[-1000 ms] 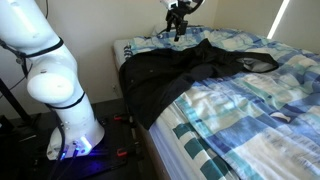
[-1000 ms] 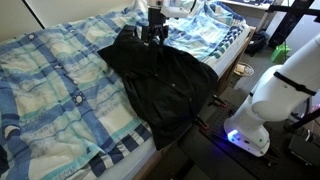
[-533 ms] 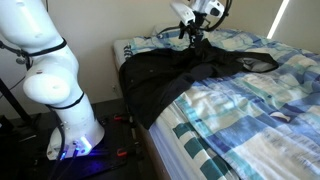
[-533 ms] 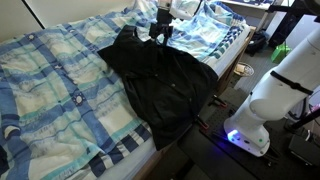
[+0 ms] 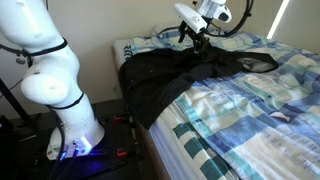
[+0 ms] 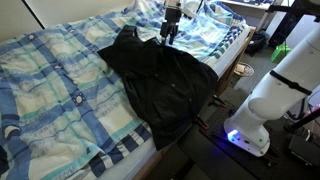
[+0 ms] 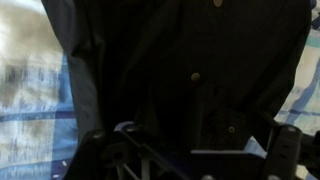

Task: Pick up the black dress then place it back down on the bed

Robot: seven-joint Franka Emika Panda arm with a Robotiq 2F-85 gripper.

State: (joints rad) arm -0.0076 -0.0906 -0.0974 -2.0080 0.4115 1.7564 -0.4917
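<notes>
draping over bed (image 5: 245,112) edge, black dress (image 5: 165,72) lies below gripper (image 5: 202,44).

Standing low beside the robot base (image 5: 75,125) in an exterior view, facing along the bed (image 5: 250,110) toward the corner wall (image 5: 108,25). Looking down from higher up in an exterior view, across the bed (image 6: 60,90), with the robot base (image 6: 255,110) at right. Sharing the black dress (image 5: 170,70) (image 6: 165,85) in both exterior views. Hanging very close above the black dress (image 7: 180,50) in the wrist view.
</notes>
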